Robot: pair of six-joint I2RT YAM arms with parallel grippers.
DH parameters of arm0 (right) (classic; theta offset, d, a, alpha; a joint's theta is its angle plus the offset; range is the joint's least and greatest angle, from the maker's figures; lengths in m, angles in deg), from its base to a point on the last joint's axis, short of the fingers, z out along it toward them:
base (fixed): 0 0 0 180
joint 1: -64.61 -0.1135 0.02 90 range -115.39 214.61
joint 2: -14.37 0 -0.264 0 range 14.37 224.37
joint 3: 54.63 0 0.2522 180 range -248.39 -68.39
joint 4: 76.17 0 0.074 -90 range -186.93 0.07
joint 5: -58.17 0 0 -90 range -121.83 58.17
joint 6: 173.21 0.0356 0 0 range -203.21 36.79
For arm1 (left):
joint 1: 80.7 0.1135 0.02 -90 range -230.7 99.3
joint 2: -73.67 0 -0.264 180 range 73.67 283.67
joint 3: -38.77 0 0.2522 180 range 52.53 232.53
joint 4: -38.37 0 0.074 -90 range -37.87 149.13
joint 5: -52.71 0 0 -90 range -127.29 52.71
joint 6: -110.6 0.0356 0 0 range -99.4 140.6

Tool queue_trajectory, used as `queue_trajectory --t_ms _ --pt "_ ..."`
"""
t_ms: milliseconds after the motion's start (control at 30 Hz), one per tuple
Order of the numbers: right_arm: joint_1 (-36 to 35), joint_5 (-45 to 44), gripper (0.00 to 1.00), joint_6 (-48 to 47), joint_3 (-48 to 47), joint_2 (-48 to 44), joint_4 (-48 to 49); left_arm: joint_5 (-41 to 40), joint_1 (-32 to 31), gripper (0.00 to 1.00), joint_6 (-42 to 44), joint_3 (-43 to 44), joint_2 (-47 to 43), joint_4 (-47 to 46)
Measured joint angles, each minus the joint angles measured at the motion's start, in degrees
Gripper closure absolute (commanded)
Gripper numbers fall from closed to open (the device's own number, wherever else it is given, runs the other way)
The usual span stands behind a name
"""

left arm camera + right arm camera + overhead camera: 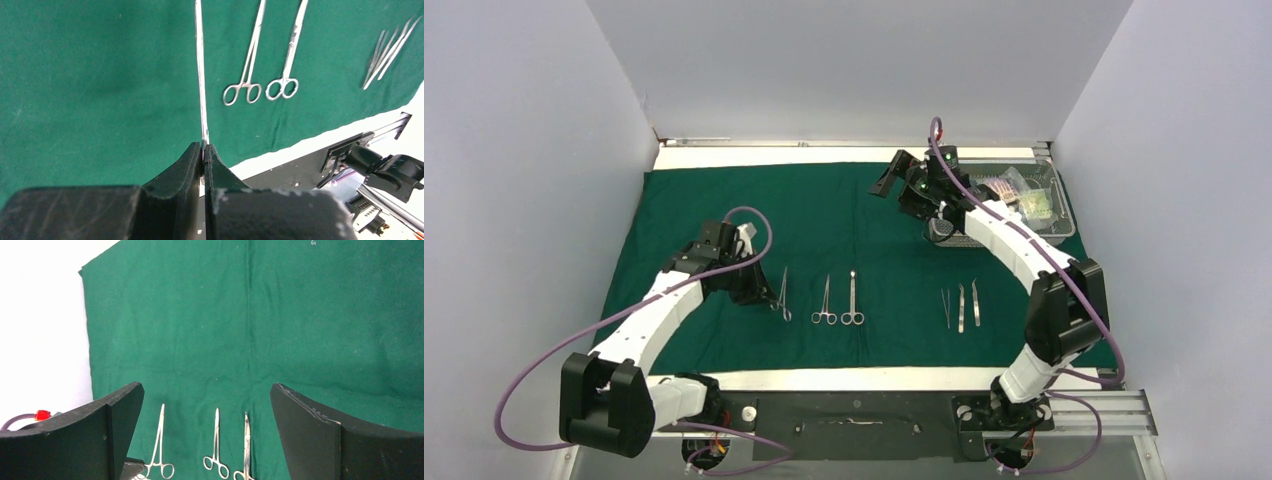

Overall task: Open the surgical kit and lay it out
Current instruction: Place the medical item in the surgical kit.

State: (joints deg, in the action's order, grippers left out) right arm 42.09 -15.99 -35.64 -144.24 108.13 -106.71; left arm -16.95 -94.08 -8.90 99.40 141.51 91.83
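The leftmost forceps (201, 75) points near-to-far on the green drape (100, 75), parallel to the two forceps (252, 50) just to its right. My left gripper (204, 146) is pinching its near end. My right gripper (205, 390) is spread wide and well apart, by the mesh tray (1064, 210) at the far right corner.

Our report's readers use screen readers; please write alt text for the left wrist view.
The left gripper is shut on a slim steel instrument that extends away over the green cloth. To its right lie two ring-handled forceps and, farther right, a cluster of tweezers.
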Motion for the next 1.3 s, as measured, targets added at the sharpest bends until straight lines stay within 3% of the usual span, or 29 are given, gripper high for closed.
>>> queue_trajectory --t_ms 333,567,900,1133,1300 --pt "0.00 0.24 0.04 0.00 0.00 2.58 -1.75 4.35 0.00 1.00 -1.68 -5.84 1.33 -5.86" --pt "0.50 0.04 0.04 -0.04 0.00 2.58 -2.58 7.41 0.00 1.00 -5.46 -11.08 3.17 -16.09" --pt "0.90 0.02 0.04 -0.48 0.00 2.58 -4.39 5.11 0.00 1.00 -7.39 -12.90 5.60 -18.71" --pt "1.64 0.00 0.04 -0.68 0.00 2.58 -4.42 1.75 0.00 0.86 -7.74 -12.70 5.64 -16.57" --pt "2.75 -0.66 0.00 -2.05 -0.17 2.58 -5.49 -2.97 0.00 0.63 -5.49 -9.07 6.08 -10.60"
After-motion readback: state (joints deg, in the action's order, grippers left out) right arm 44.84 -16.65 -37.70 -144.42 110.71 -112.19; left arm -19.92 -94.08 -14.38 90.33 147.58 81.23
